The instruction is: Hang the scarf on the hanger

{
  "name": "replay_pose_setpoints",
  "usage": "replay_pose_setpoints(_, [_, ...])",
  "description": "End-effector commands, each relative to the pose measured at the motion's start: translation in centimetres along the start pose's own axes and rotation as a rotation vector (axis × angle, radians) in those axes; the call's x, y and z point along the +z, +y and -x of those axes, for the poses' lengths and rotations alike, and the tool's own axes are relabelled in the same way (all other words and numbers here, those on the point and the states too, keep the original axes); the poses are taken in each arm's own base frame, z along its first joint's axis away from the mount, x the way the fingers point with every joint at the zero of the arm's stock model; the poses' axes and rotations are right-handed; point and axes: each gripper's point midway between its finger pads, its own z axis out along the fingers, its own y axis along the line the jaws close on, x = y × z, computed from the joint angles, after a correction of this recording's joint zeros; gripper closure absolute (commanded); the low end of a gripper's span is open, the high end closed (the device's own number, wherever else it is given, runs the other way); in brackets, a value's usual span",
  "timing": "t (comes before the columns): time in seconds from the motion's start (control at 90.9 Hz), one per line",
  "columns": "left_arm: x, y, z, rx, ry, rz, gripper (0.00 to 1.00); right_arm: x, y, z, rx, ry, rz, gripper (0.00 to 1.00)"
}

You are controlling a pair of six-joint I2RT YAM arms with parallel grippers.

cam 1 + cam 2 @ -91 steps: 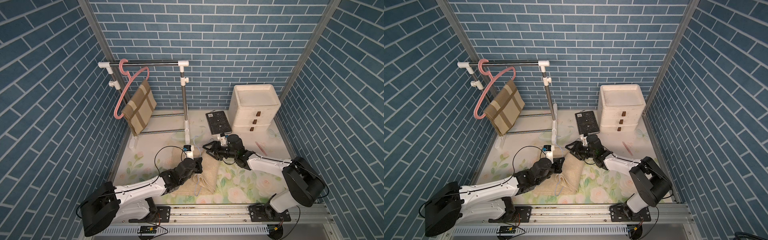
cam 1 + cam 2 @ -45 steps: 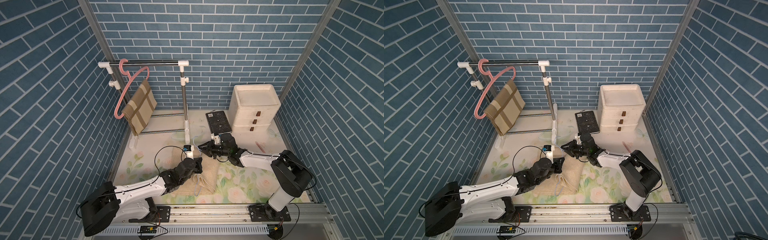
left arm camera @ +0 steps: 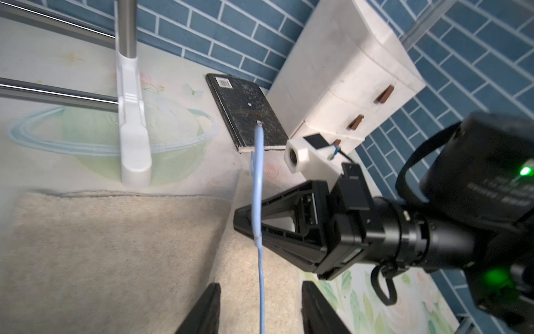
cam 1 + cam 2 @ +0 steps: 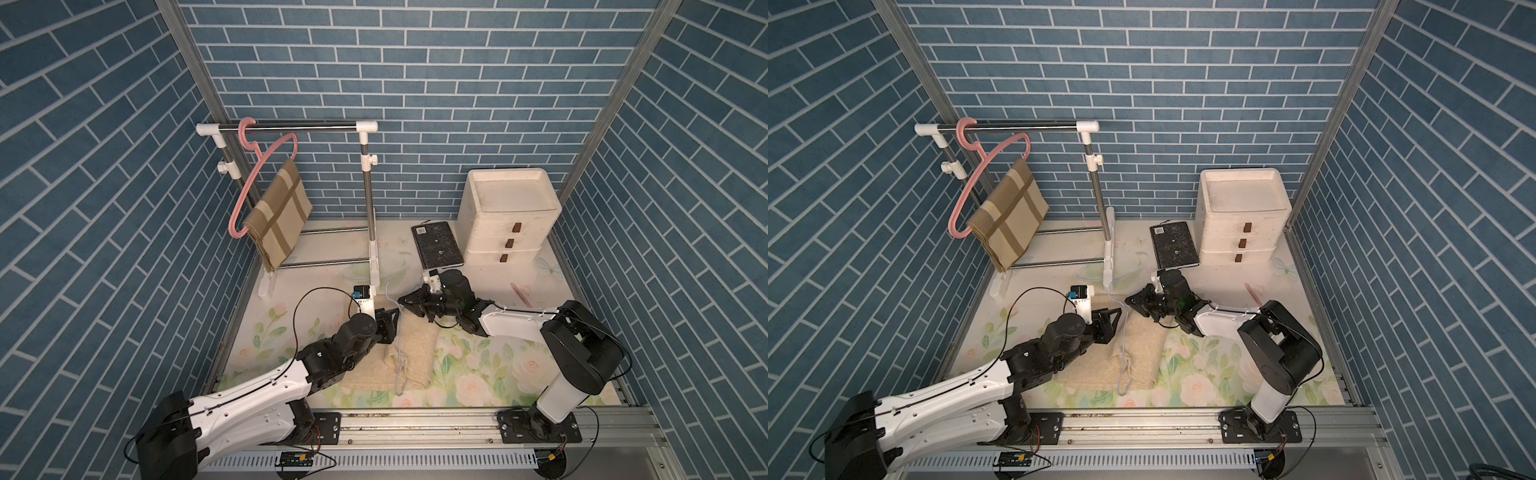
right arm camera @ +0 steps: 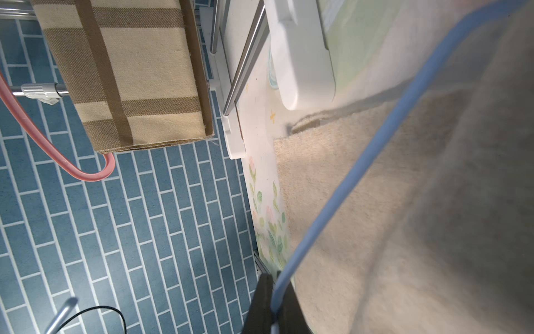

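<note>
R gripper (image 4: 402, 302) clamped shut on blue hanger (image 3: 257, 179) wire; L gripper (image 3: 260, 306) jaws apart, wire passing between them. Cream scarf (image 4: 411, 353) flat on table (image 4: 498, 374) under hanger, approx 6 o'clock of R gripper, 4 o'clock of L gripper in both top views

There are two scarves, a plaid scarf (image 4: 278, 216) and a cream scarf (image 4: 415, 345), and two hangers, a pink hanger (image 4: 241, 133) and a blue wire hanger (image 3: 258, 185). There is one clothes rack (image 4: 299, 128), one three-drawer cabinet (image 4: 498, 232), one black book (image 4: 436, 245) and one pink stick (image 4: 520, 293). The robot arms number two, the left arm (image 4: 257, 395) and the right arm (image 4: 515, 326).
</note>
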Motion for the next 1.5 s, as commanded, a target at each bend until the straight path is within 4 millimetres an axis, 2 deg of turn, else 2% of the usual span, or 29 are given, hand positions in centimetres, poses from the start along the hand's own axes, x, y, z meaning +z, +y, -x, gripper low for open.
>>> replay_pose_setpoints(0.0, [-0.6,2.8,0.3,-0.010,0.009,0.049,0.45,-0.5,-0.6,-0.2,-0.055,0.000,-0.006,1.00])
replay_pose_setpoints(0.077, [-0.4,3.9,0.6,-0.050,0.030,0.023,0.42,-0.7,-0.6,-0.1,-0.055,0.000,-0.002,1.00])
replay_pose_setpoints(0.187, [0.7,4.3,0.2,-0.079,0.092,-0.053,0.37,-0.9,-0.4,-0.1,-0.059,0.008,0.011,1.00])
replay_pose_setpoints(0.44, [4.1,4.2,-3.8,-0.129,0.316,-0.220,0.31,-1.3,-0.3,0.3,-0.060,-0.003,0.025,1.00])
replay_pose_setpoints(0.583, [5.8,3.6,-5.2,-0.140,0.404,-0.308,0.28,-1.3,-0.2,0.3,-0.062,-0.003,0.034,1.00])
replay_pose_setpoints(0.66, [7.0,3.8,-6.2,-0.130,0.462,-0.315,0.26,-1.3,-0.2,0.5,-0.062,-0.006,0.036,1.00])
replay_pose_setpoints(0.682, [7.2,4.3,-7.1,-0.130,0.495,-0.302,0.26,-1.3,-0.2,0.4,-0.063,-0.005,0.038,1.00])
replay_pose_setpoints(0.737, [8.1,4.4,-7.3,-0.110,0.523,-0.298,0.26,-1.3,-0.2,0.4,-0.063,-0.005,0.039,1.00])
replay_pose_setpoints(0.825, [9.0,5.1,-8.5,-0.102,0.573,-0.280,0.27,-1.3,-0.1,0.4,-0.064,-0.006,0.043,1.00])
replay_pose_setpoints(1.001, [9.7,4.6,-9.0,-0.107,0.596,-0.322,0.34,-1.3,0.0,0.4,-0.065,-0.009,0.049,1.00])
replay_pose_setpoints(1.155, [10.2,4.4,-10.3,-0.101,0.640,-0.333,0.38,-1.3,0.1,0.5,-0.067,-0.009,0.053,1.00])
replay_pose_setpoints(1.485, [11.6,1.7,-11.6,-0.097,0.692,-0.421,0.49,-1.2,0.1,0.5,-0.068,-0.006,0.054,1.00])
